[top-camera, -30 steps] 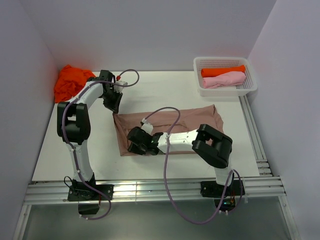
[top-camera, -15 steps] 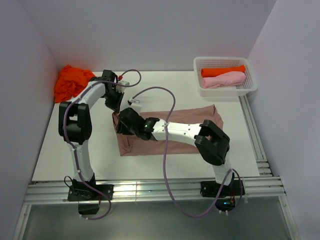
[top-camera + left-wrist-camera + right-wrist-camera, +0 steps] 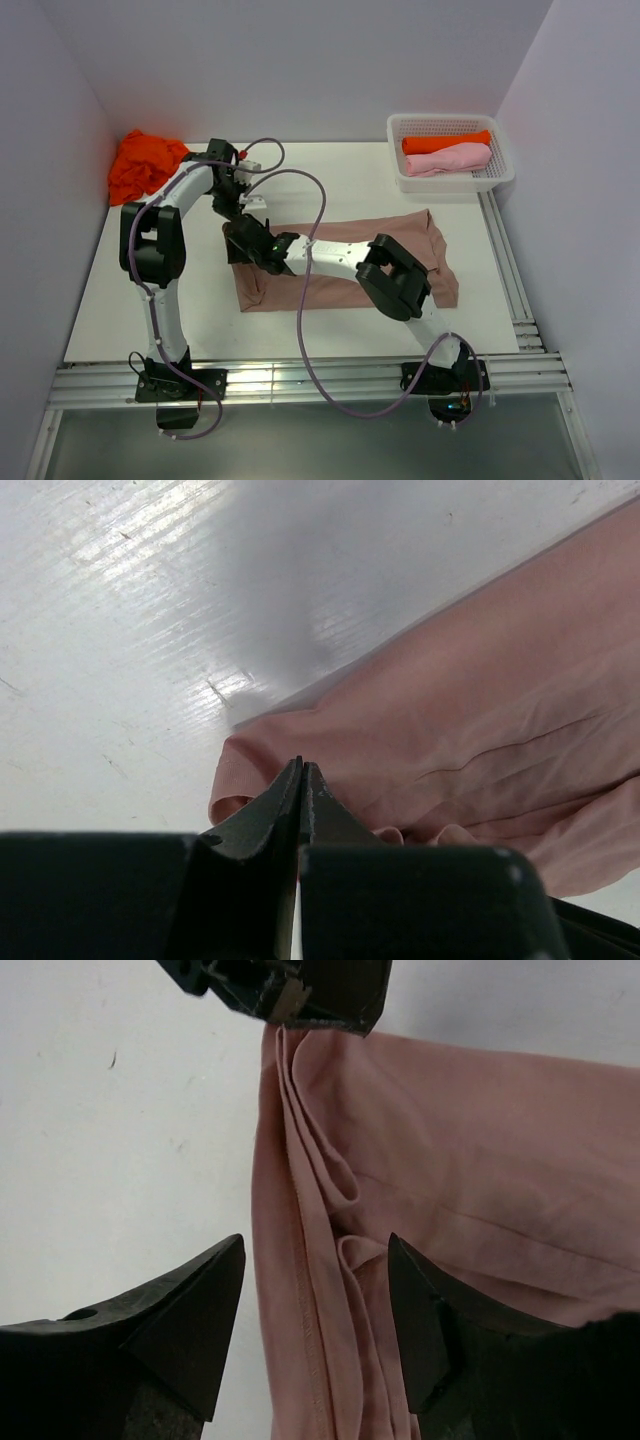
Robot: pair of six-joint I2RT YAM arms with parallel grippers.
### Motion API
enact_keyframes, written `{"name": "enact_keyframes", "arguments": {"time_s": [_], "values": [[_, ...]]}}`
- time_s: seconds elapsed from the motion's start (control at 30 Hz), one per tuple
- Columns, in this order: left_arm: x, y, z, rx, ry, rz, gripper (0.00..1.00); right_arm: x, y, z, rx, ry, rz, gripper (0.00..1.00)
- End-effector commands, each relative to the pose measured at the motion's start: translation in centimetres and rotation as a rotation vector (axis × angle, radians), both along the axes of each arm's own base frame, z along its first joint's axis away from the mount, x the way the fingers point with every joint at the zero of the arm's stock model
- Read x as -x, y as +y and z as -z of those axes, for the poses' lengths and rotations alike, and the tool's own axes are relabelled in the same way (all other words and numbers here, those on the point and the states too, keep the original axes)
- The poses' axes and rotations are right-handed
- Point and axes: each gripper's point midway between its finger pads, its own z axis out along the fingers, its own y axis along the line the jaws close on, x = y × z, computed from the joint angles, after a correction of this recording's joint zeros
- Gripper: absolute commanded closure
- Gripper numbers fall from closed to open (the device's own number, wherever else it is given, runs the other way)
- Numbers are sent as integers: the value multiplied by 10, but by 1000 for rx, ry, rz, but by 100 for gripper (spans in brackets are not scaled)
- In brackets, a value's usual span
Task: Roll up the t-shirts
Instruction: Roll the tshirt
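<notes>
A dusty pinkish-brown t-shirt [image 3: 350, 262] lies folded into a long strip across the table. My left gripper [image 3: 233, 212] is shut on its far left corner [image 3: 260, 770], and the cloth's folds run up into its fingertips [image 3: 285, 1005]. Just in front of it, my right gripper [image 3: 244, 244] hangs open over the shirt's left end. One of its fingers [image 3: 190, 1310] is over bare table and the other [image 3: 425, 1310] over the cloth, so they straddle the hemmed edge [image 3: 310, 1290].
A crumpled bright orange t-shirt [image 3: 145, 165] lies at the far left corner. A white mesh basket [image 3: 450, 184] at the far right holds a rolled orange shirt [image 3: 445, 142] and a rolled light pink one [image 3: 447, 160]. Rails run along the table's right and near edges.
My right gripper has swung from the shirt's near edge up to its far left end and opened wide. My left gripper has closed at the corner.
</notes>
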Motion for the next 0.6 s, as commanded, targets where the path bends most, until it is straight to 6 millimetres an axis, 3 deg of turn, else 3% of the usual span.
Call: {"name": "enact_keyframes", "arguments": {"time_s": [0.0,0.23,0.43,0.57], "values": [[-8,-4,-10,0,-26,-6,93,-22,12,-34,-29,-124,23,33],[-13,-5,-17,4,-43,-9,89,-32,19,-32,23,-161,15,30],[-32,-1,-39,18,-92,-36,65,-36,29,-33,40,-177,-9,28],[-44,11,-49,30,-105,-60,61,-41,35,-30,71,-185,-27,27]]}}
